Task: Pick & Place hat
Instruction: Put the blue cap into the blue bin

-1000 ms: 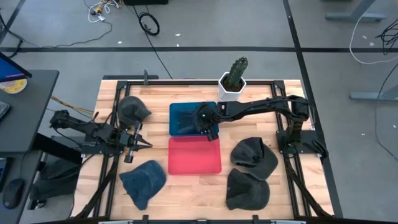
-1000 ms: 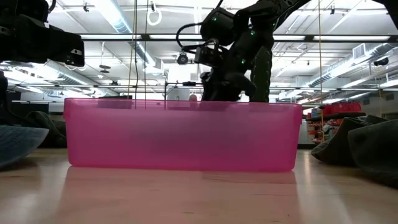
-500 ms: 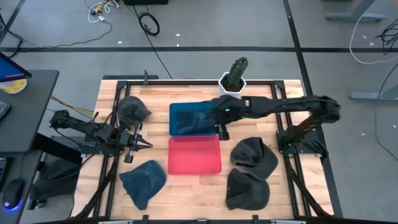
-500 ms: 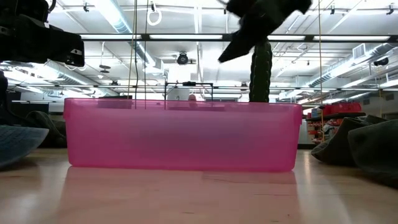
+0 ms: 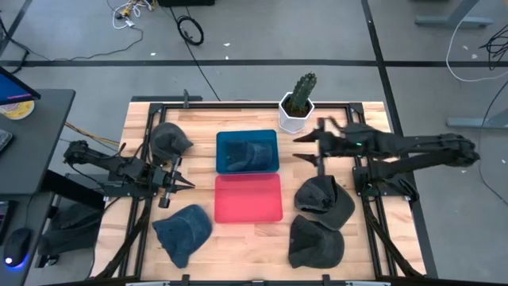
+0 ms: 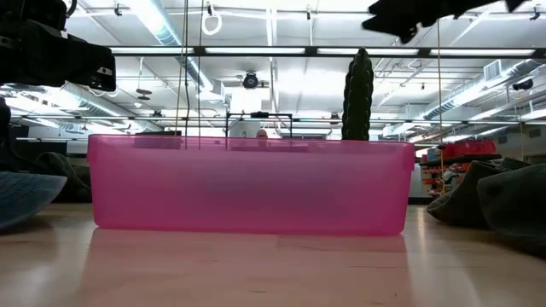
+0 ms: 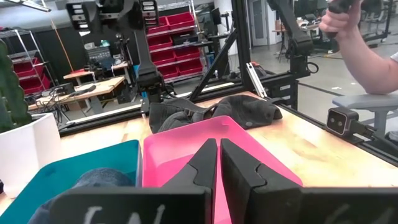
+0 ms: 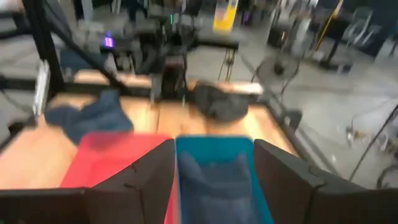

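A blue hat [image 5: 248, 153] lies in the teal bin [image 5: 247, 133], its long axis across the bin, while the right gripper [image 5: 304, 148], fingers spread and empty, hangs beside the cactus pot [image 5: 295, 113], and the left gripper [image 5: 182, 184] waits, fingers together.

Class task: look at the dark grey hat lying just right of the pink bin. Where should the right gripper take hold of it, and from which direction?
Grip the raised, crumpled crown of the dark grey hat, coming straight down from above. It lies slumped on the table, so the folds offer something to pinch. The right gripper hovers open near it.
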Robot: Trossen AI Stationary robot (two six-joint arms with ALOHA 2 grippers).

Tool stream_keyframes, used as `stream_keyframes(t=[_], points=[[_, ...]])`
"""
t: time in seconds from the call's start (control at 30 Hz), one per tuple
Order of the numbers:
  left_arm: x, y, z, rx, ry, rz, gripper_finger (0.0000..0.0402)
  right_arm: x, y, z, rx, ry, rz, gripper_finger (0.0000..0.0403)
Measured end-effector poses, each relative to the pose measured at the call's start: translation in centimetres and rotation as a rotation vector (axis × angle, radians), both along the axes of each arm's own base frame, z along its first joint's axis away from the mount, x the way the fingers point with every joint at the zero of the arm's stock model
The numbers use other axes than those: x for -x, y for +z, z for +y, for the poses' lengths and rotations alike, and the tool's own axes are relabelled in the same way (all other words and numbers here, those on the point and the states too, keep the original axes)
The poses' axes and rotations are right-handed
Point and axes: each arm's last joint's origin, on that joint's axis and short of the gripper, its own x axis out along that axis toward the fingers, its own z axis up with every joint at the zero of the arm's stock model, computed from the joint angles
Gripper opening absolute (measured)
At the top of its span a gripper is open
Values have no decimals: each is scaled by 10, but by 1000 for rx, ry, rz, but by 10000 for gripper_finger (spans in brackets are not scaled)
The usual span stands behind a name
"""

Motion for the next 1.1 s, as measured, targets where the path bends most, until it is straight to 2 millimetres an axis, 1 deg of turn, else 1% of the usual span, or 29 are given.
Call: stream_keyframes(t=[0.07,0.13,0.23,0.37,0.53,0.6,0.73,0.9,0.97,1.1], points=[[0,0,0,0,0,0,26,14,-4,2,0,2,-59,220],[0,0,0,0,0,0,26,25,-13,4,0,11,-106,220],[0,0,0,0,0,0,26,37,-30,7,-22,27,-147,220],[0,0,0,0,1,0,25,52,-49,8,-50,35,-197,220],[0,0,0,0,1,0,26,71,-60,10,-55,60,-279,220],[0,0,0,8,0,1,26,77,-66,12,-56,78,-300,220],[0,1,0,93,-1,12,26,86,-81,15,-36,109,-350,220],[1,9,0,178,-9,-60,25,95,-90,15,-4,122,-454,220],[1,12,0,216,-14,-86,26,97,-95,15,6,123,-476,220],[1,12,0,258,-18,-81,26,99,-104,15,2,127,-528,220]])
